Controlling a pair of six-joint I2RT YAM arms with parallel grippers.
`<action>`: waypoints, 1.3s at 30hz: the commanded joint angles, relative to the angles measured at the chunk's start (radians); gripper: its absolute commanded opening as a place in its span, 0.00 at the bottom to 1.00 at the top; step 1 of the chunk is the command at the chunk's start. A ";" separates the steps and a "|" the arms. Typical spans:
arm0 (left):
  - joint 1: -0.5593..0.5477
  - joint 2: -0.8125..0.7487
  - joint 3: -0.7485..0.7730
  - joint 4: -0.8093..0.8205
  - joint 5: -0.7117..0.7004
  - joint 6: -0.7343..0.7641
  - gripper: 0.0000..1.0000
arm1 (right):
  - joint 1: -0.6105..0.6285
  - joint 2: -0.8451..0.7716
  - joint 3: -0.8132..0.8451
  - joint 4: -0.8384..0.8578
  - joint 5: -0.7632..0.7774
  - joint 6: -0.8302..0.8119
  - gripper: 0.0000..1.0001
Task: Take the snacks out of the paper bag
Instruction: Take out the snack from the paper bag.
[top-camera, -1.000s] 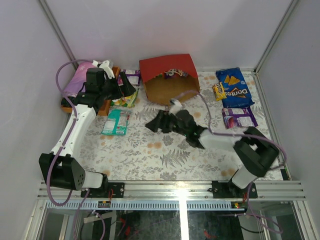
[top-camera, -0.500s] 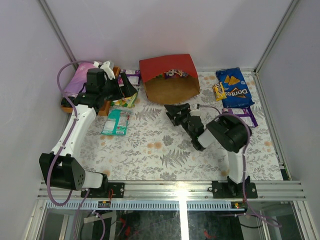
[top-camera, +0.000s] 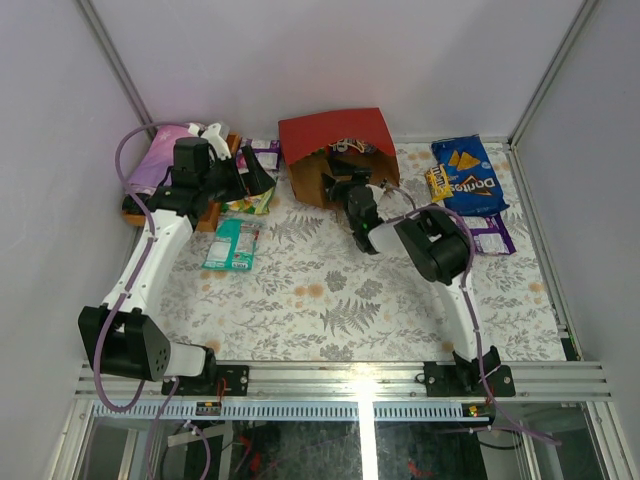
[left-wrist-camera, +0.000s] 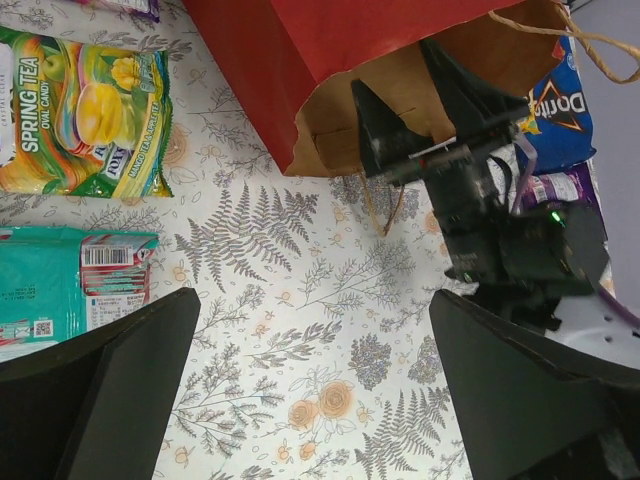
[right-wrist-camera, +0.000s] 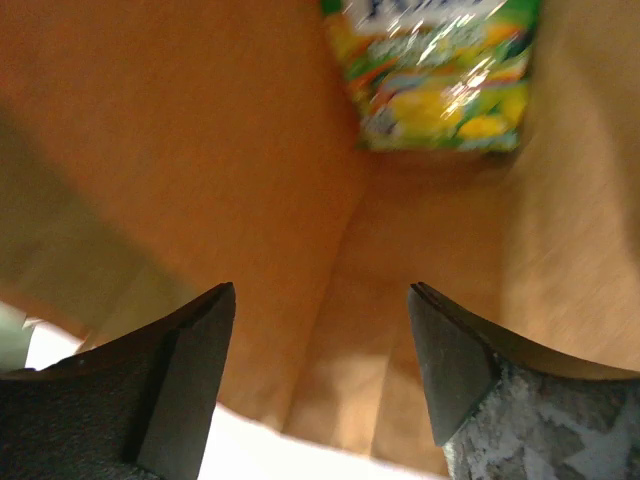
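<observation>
The red paper bag (top-camera: 333, 134) lies on its side at the back, its brown mouth facing the arms. My right gripper (top-camera: 338, 181) is open at that mouth, nothing between its fingers (left-wrist-camera: 385, 135). In the right wrist view it (right-wrist-camera: 321, 287) points into the brown inside (right-wrist-camera: 200, 150) toward a green-yellow candy packet (right-wrist-camera: 440, 75) deeper in. A purple pack (top-camera: 350, 146) shows inside the bag. My left gripper (top-camera: 252, 176) hangs open left of the bag. Beside it lie a yellow-green candy bag (left-wrist-camera: 85, 110) and a teal pouch (left-wrist-camera: 60, 285).
A blue Doritos bag (top-camera: 468, 175), a small yellow packet (top-camera: 437, 183) and a purple-white pack (top-camera: 480, 235) lie right of the bag. Another purple-white pack (top-camera: 265, 152) and a pink-purple folded cloth (top-camera: 158, 160) sit at the back left. White walls close the table's sides.
My right arm has swung from mid-table back toward the bag; its gripper now reaches into the bag's mouth. The left arm has not moved.
</observation>
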 joint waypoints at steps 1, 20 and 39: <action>0.009 -0.046 -0.013 0.053 0.016 -0.003 1.00 | -0.041 0.071 0.175 -0.279 0.134 0.094 0.79; 0.010 -0.066 -0.012 0.057 0.050 -0.010 1.00 | -0.180 0.390 0.846 -0.968 0.327 0.115 0.87; 0.009 -0.036 -0.012 0.060 0.075 -0.014 1.00 | -0.226 0.699 1.267 -0.777 0.238 0.041 0.08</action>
